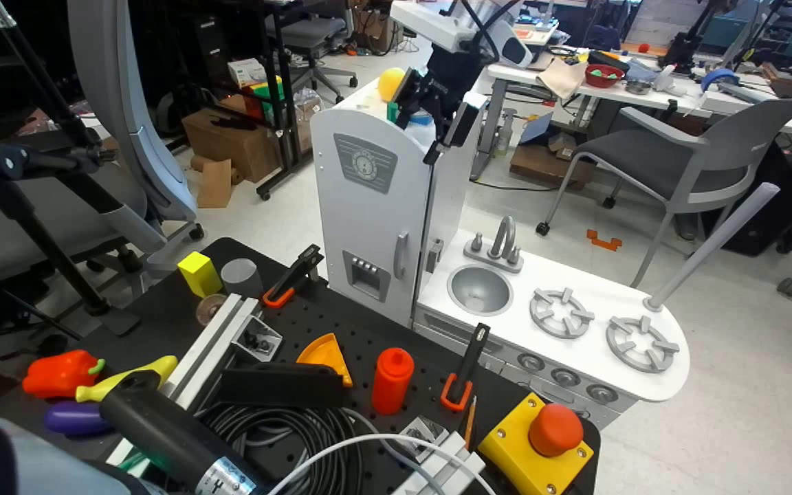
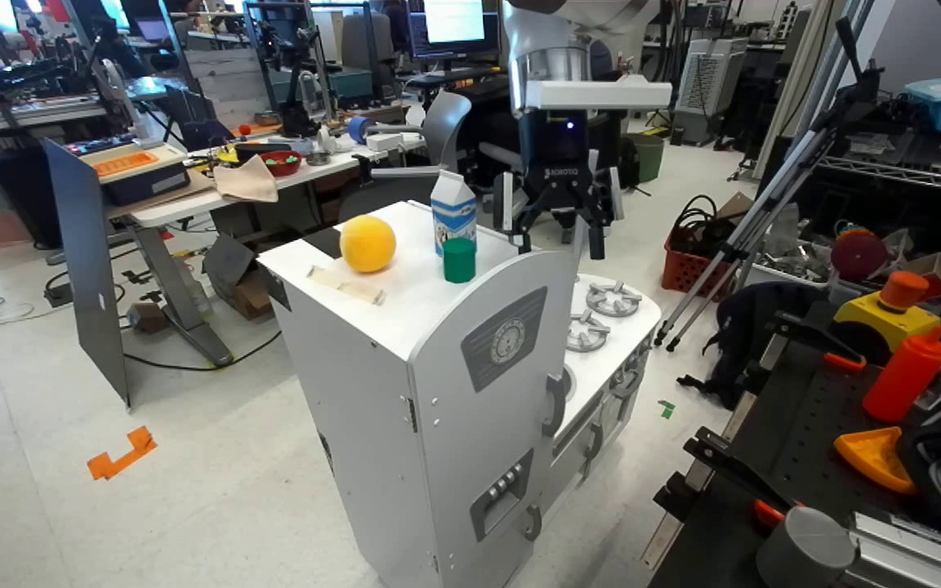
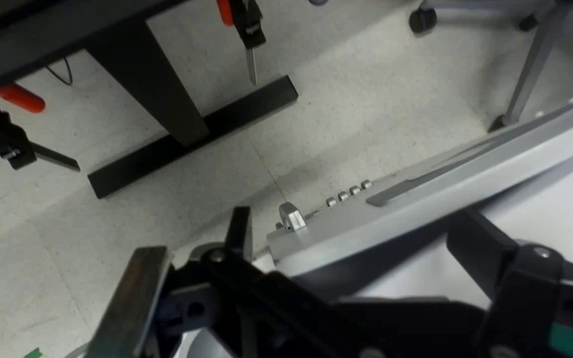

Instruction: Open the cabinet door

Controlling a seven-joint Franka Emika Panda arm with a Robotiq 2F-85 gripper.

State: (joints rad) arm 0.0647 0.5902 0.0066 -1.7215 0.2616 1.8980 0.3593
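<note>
Cluttered black tabletop (image 1: 427, 361) faces the cabinet door (image 1: 367, 223), pale floor (image 1: 760, 392) beyond.

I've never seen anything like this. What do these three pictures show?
The jointed machine is a robot arm ending in black fingers. Two pictures come from cameras outside it; the third looks down past the fingers from a camera on the arm. They are spread apart, apparently holding nothing, near the top of a toy kitchen tower whose tall cabinet door the arm is meant to open. On the tower's top are a yellow ball, a blue-and-white carton and a green cylinder.
</note>
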